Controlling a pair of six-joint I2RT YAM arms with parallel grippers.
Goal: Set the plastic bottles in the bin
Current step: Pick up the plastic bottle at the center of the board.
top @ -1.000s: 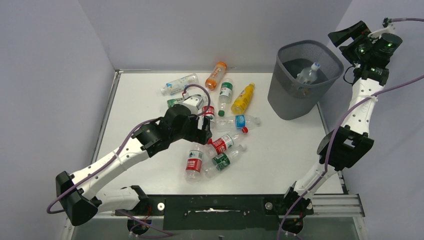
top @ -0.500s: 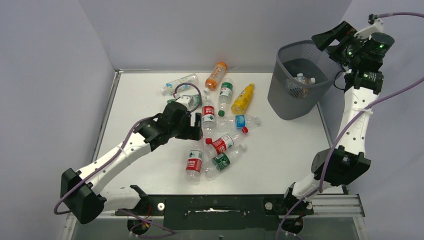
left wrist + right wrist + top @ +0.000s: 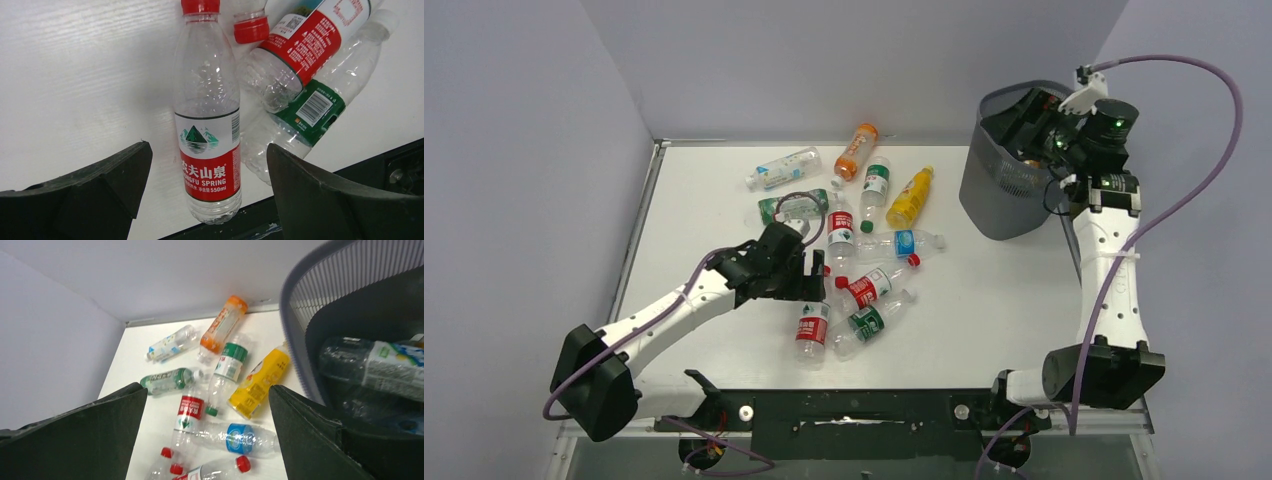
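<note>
We see the left gripper [image 3: 817, 283] low over the white tabletop [image 3: 984, 300], its jaws spread wide and holding nothing. In its wrist view the gripper [image 3: 206, 150] straddles a clear plastic bottle with a red cap and red label [image 3: 207, 145], which lies flat between the two fingers; we cannot tell whether either finger touches it. Just beside that bottle lie a second clear bottle with a red label [image 3: 300, 45] and a clear bottle with a green label [image 3: 310, 105], the two crossing and touching each other.

The right gripper [image 3: 1027, 118] hangs over the rim of the dark grey wire-mesh bin [image 3: 999, 200] at the far right of the table, jaws released and wide, with nothing between them. Its wrist camera shows at least one clear bottle with a pale label [image 3: 380, 365] lying inside the bin [image 3: 300, 300].

The rest of the bottles lie loose on the table, well apart from the bin's inside: an orange bottle [image 3: 856, 150] near the back edge, a yellow bottle [image 3: 909, 197] nearest the bin, a clear bottle with a blue label [image 3: 904, 242], a dark green one [image 3: 794, 208], and the cluster of three by the left gripper [image 3: 811, 325]
</note>
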